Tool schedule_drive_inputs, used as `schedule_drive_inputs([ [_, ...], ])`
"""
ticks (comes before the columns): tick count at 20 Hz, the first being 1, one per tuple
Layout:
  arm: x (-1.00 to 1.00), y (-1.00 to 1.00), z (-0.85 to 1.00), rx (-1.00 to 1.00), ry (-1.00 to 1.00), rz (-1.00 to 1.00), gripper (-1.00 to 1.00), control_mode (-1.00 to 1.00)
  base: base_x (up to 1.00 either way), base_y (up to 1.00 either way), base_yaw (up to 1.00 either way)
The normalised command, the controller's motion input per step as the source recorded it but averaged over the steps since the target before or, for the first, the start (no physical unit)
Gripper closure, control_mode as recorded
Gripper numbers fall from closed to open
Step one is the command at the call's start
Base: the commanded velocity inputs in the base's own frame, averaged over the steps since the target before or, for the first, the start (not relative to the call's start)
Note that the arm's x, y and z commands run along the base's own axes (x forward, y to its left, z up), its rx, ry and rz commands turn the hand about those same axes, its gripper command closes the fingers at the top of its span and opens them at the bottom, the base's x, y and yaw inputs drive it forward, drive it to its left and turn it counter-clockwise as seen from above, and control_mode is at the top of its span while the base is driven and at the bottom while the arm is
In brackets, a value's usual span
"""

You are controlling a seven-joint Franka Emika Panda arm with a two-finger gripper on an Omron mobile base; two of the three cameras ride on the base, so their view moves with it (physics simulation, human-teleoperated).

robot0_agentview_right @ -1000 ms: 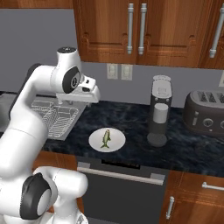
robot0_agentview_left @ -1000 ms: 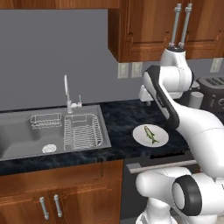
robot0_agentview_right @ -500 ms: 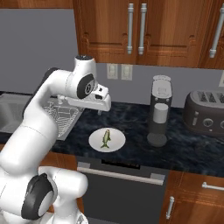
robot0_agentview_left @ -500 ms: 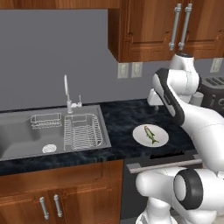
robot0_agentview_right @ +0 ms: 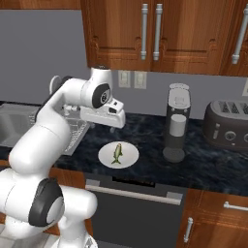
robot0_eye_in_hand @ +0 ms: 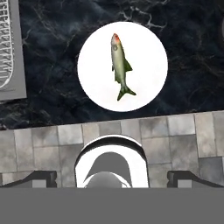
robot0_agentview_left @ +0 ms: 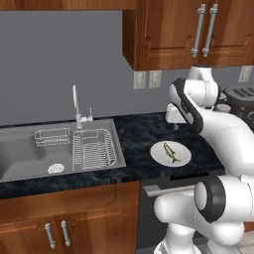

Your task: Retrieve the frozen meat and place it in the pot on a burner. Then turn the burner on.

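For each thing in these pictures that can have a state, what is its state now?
gripper: open, holding nothing, above the plate.
frozen meat: lying flat on the plate, not gripped.
white plate: on the dark counter, carrying the meat.
upper cabinet doors: closed.
faucet: no water seen running.
toaster: slots look empty.

frozen meat [robot0_eye_in_hand: 120, 66]: greenish-yellow, red tip; plate [robot0_eye_in_hand: 148, 85]: white; counter [robot0_eye_in_hand: 57, 100]: black marbled
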Motion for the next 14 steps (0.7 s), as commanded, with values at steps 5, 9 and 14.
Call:
schedule_drive_inputs([
  [5, 0.05, -0.04, -0.31, 0.0, -0.01, 0.0, -1.0, -1.0, 0.0, 0.0, 0.0],
  [9, 0.14, -0.1, -0.48, -0.02, -0.04, 0.0, -1.0, -1.0, 0.0, 0.0, 0.0],
  [14, 0.34, -0.14, -0.48, -0.05, -0.04, 0.0, -1.0, -1.0, 0.0, 0.0, 0.0],
])
